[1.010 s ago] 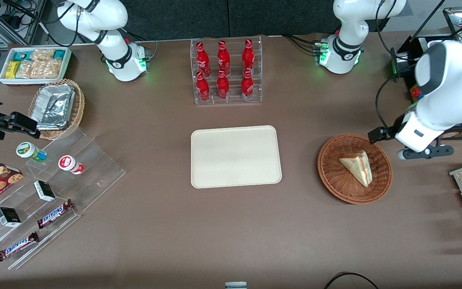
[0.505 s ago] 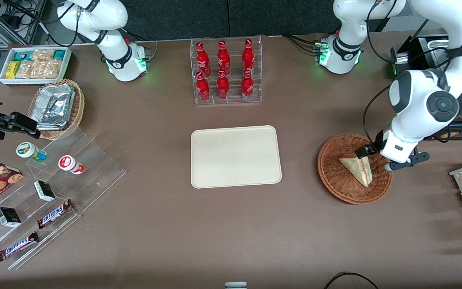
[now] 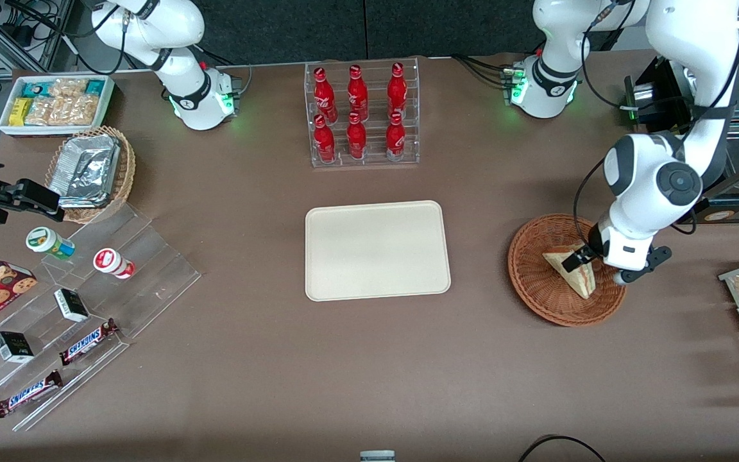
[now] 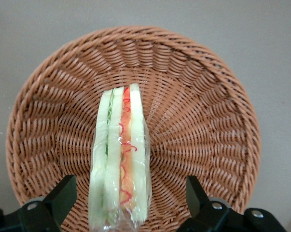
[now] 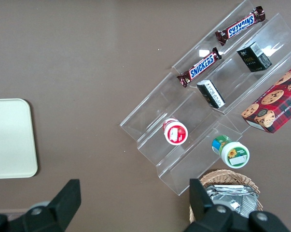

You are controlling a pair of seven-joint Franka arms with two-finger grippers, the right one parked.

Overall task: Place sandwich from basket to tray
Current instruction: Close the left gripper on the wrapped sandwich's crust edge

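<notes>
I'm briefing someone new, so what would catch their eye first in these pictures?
Likely the end effector, open, poised over the sandwich in the basket toward the working arm's end. Next, the bare tray mid-table, with the red bottles farther from the front camera.

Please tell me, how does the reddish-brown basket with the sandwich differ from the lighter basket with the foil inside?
The reddish-brown basket is darker; the foil basket is light tan. The first holds a wrapped sandwich standing on edge, the second crumpled silver foil. The first lies toward the working arm's end of the table, with the open gripper astride the sandwich; the second lies toward the parked arm's end. Both are woven wicker.
</notes>
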